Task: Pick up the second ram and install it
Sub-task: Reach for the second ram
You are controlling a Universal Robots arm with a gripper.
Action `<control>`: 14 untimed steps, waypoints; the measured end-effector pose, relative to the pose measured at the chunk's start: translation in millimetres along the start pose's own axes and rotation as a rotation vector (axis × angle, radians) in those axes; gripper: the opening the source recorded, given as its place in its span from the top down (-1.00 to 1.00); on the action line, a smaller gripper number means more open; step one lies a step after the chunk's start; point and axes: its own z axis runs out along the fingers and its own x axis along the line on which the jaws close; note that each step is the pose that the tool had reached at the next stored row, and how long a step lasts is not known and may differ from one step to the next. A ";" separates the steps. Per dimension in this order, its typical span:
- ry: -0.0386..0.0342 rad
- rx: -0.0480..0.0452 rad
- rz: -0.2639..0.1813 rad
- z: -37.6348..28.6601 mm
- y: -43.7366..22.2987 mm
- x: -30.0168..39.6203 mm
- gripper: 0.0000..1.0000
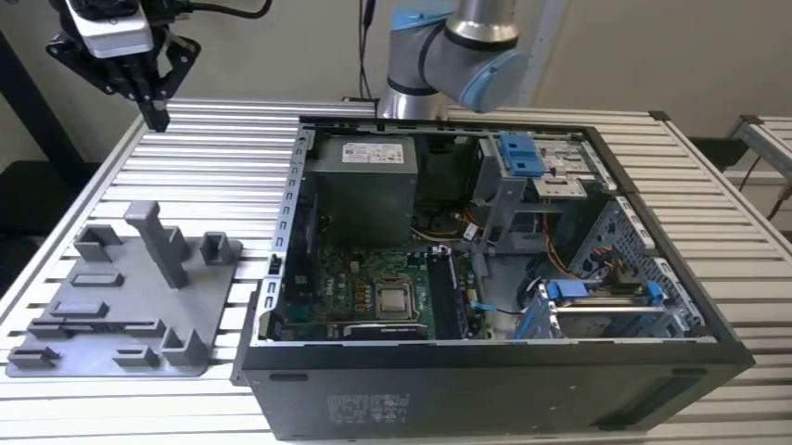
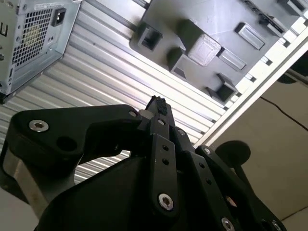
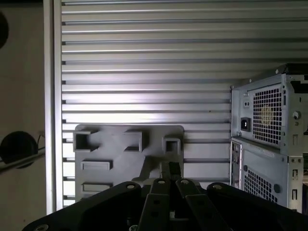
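My gripper hangs high over the far corner of the slatted table at the exterior view's left. Its black fingers point down and meet at the tips, shut with nothing between them. In both wrist views the closed fingertips point toward the grey fixture tray well below. The second ram lies on the tray, a thin dark stick in a pair of slotted holders. The open computer case lies on its side beside the tray, its motherboard facing up.
Upright posts rise from the tray. The case's rear panel with the power supply grille faces my gripper's side. The robot arm's base stands behind the case. Bare slatted table lies under the gripper.
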 end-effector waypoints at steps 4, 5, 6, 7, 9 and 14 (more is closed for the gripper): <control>-0.0015 -0.0001 -0.003 0.3 0.8 8.3 0.79; -0.0024 -0.0001 -0.003 0.3 1.0 10.4 0.79; -0.0034 -0.0001 -0.004 0.4 1.2 12.6 0.79; -0.0040 -0.0001 -0.005 0.4 1.3 14.7 0.79; -0.0051 -0.0001 -0.006 0.5 1.6 18.7 0.79; -0.0062 0.0000 -0.010 0.8 2.2 29.7 0.79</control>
